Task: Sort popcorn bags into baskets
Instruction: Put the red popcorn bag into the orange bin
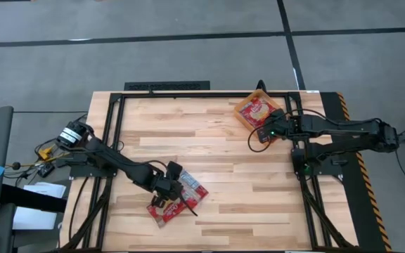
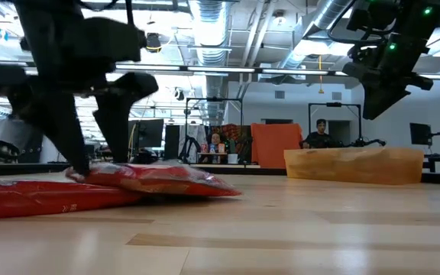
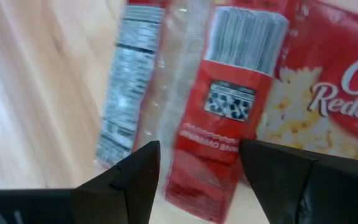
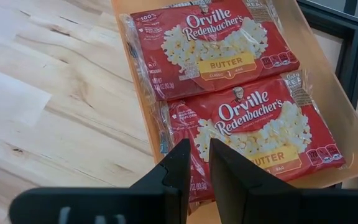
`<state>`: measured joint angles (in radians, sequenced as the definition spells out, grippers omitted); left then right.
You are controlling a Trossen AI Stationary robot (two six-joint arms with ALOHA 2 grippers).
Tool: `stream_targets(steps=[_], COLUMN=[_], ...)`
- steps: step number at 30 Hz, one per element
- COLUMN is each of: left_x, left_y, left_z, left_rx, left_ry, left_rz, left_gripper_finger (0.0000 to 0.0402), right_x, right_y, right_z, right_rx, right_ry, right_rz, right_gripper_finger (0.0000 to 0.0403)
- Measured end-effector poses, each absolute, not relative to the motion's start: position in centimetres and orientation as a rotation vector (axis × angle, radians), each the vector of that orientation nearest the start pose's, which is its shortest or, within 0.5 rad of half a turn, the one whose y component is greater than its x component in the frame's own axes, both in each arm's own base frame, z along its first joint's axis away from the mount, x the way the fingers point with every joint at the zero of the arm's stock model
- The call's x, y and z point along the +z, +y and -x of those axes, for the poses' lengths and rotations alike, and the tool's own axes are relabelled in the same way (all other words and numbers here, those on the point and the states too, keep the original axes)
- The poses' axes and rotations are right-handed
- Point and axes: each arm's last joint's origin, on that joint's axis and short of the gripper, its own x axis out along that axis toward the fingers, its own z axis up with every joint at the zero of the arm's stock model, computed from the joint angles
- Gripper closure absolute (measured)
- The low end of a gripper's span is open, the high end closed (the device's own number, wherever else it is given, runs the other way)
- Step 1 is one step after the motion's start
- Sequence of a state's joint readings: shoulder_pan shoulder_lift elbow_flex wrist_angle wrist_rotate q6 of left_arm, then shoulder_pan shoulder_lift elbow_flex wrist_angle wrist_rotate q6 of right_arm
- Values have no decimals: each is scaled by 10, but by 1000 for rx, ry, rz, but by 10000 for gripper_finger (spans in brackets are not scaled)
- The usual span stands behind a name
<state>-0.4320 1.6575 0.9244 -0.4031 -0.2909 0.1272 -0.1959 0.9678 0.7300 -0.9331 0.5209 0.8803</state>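
Two red popcorn bags lie overlapping near the table's near edge: the upper bag (image 1: 194,185) (image 2: 166,179) rests on the lower bag (image 1: 162,211) (image 2: 37,195). My left gripper (image 1: 171,188) (image 2: 94,164) (image 3: 197,180) is open and pointing down over the upper bag's end, one finger on each side of it. The orange basket (image 1: 242,112) (image 2: 354,164) (image 4: 328,81) stands at the far right and holds two bags (image 4: 210,46) (image 4: 260,134) lying flat side by side. My right gripper (image 1: 260,133) (image 2: 374,111) (image 4: 199,168) hovers shut above the basket's near rim, holding nothing. My left gripper comes from above with its fingers (image 3: 135,180) astride the narrow sealed end (image 3: 210,155) of the upper bag, across its width. In the low view the fingertips (image 2: 79,164) reach down to the bag's top; whether they touch it, I cannot tell. The bag lies flat.
A black metal frame (image 1: 118,112) runs along the table's left, far and right sides. Bare wood lies between the bags and the basket. People and equipment show in the room beyond the far edge (image 2: 319,130).
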Motion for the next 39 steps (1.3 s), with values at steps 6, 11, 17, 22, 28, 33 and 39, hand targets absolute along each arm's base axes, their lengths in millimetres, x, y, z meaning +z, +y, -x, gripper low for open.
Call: stream_targets(steps=[6, 11, 17, 22, 28, 33, 39], left_x=[148, 141, 136, 145, 169, 186, 205], left_y=[-118, -114, -105, -101, -90, -76, -58], left_z=[-277, -280, -284, -288, -297, -306, -321], left_rx=[-193, -175, -124, -112, -139, -170, -215], left_ry=[1081, 1111, 1140, 1165, 1198, 1206, 1157], left_rz=[-536, -537, -484, -374, -269, -164, -55], left_gripper_finger=[207, 286, 391, 399, 401, 401, 401], right_x=[236, 236, 236, 237, 243, 254, 262], right_y=[-45, -45, -42, -37, -28, -18, -7], right_z=[-153, -153, -154, -159, -174, -189, -197], right_rx=[-1087, -1082, -1059, -1002, -774, -572, -412], right_ry=[810, 813, 817, 797, 749, 648, 586], right_rz=[-552, -557, -559, -552, -545, -525, -433], right_gripper_finger=[321, 321, 321, 321, 321, 321, 321])
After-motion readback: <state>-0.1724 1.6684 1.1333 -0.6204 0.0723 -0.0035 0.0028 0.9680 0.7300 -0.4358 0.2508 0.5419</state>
